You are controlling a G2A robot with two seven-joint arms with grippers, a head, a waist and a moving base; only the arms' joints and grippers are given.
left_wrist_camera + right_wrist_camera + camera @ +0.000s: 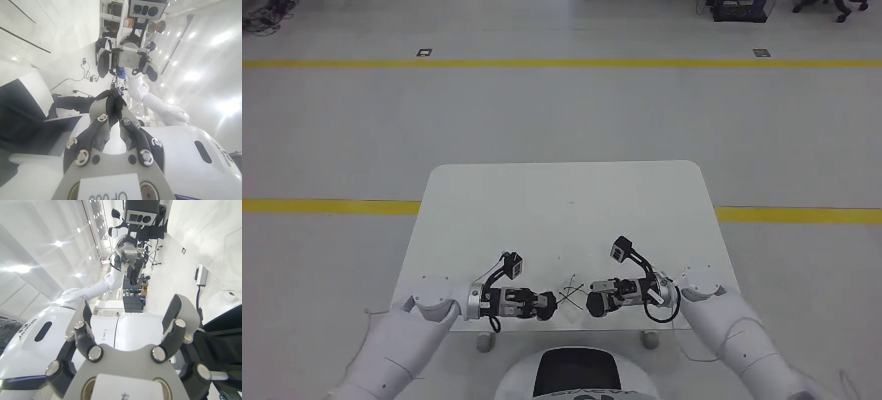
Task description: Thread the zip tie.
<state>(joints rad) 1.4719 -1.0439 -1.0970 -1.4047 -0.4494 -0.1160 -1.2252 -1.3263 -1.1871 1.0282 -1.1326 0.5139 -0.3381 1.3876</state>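
The zip tie (570, 292) shows as thin dark crossed strands over the table's near edge, between my two grippers. My left gripper (550, 303) lies just left of it, fingers pressed together, and the strands seem to start at its tips. In its own wrist view the left gripper (113, 96) is shut, and the tie is hard to make out between the black pads. My right gripper (592, 300) faces it from the other side of the tie. The right gripper (130, 303) stands wide open with nothing between its fingers, and the left gripper (134, 280) shows shut beyond it.
The white table (562, 200) stretches bare away from the grippers. Both arms hang at its near edge, close to each other. A yellow line (332, 206) runs across the floor on both sides of the table.
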